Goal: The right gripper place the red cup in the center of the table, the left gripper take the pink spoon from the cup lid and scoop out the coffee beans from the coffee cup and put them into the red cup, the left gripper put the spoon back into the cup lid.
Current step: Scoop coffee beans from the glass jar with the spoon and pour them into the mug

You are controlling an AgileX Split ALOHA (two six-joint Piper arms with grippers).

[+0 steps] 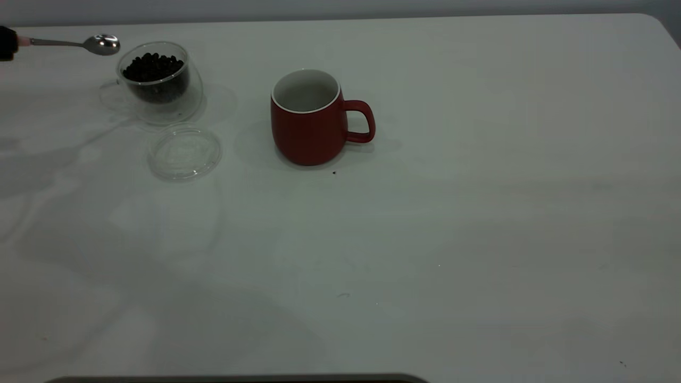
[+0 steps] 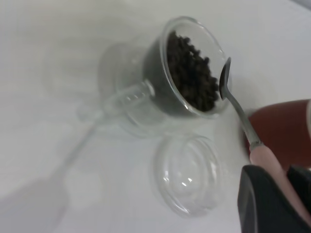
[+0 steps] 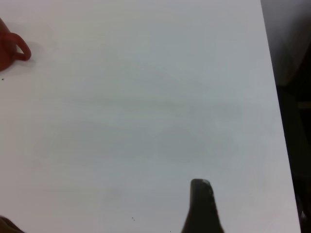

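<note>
My left gripper [image 1: 6,42] is at the table's far left edge, shut on the pink handle of the pink spoon [image 1: 101,44]. It holds the spoon level in the air, and the shiny bowl looks empty, just left of the coffee cup [image 1: 159,80]. The cup holds a heap of coffee beans [image 1: 153,66]. In the left wrist view the gripper [image 2: 284,194] grips the handle, and the spoon [image 2: 224,80] is at the cup's [image 2: 160,82] rim beside the beans [image 2: 192,73]. The cup lid [image 1: 184,151] lies empty in front of the cup. The red cup [image 1: 308,117] stands upright and empty near the table's [image 1: 479,213] middle, handle to the right. My right gripper [image 3: 104,208] hangs open over bare table.
The right wrist view shows one black finger [image 3: 201,204], the red cup's handle [image 3: 19,51] far off, and the table's edge [image 3: 274,97] with dark floor beyond. A tiny dark speck [image 1: 334,172] lies in front of the red cup.
</note>
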